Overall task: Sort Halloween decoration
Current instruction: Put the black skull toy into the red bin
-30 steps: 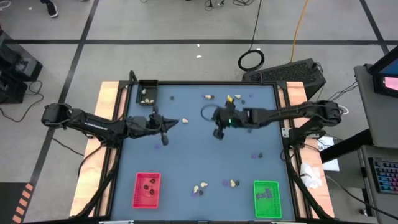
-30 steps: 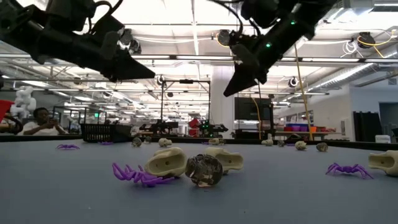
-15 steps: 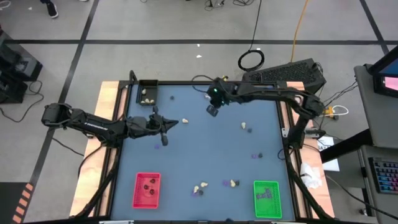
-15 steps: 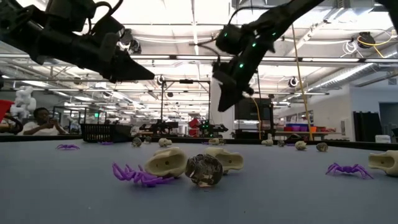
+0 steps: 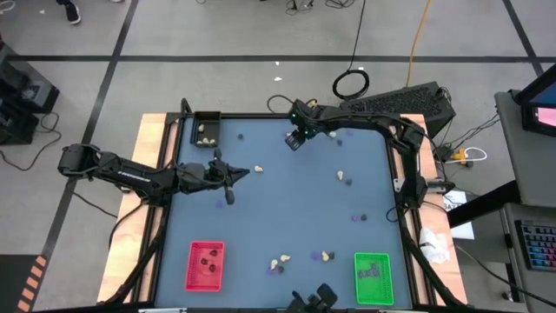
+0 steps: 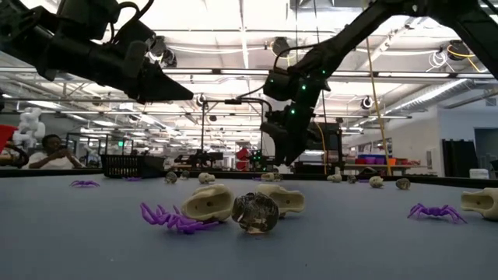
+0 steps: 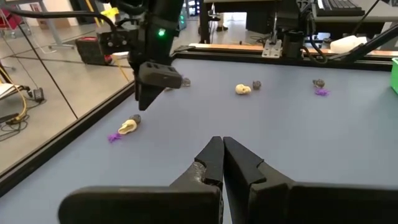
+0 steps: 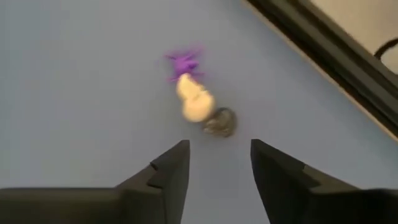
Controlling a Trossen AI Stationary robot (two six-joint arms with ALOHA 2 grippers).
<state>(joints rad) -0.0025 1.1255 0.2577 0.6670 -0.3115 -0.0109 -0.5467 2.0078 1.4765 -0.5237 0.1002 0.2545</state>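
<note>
The Halloween decoration lies scattered on the blue table (image 5: 287,217). In the right wrist view a cream-white lump (image 8: 195,102), a purple bit (image 8: 183,62) and a black lump (image 8: 220,122) lie together near the far edge. My right gripper (image 8: 219,146) hangs open just above them (image 5: 294,142), touching nothing. My left gripper (image 7: 222,146) is shut and empty, held above the table's left middle (image 5: 236,172). More trinkets lie near the front (image 5: 280,262) and at the right (image 5: 342,176).
A black tray (image 5: 206,130) with cream lumps stands at the far left corner, a red tray (image 5: 206,265) at the near left, a green tray (image 5: 373,278) at the near right. A raised black rim (image 8: 323,56) runs along the table's far edge close to my right gripper.
My right gripper has swung from the table's middle toward the far edge and a little left, come down over the three trinkets there, and opened. My left arm has kept still.
</note>
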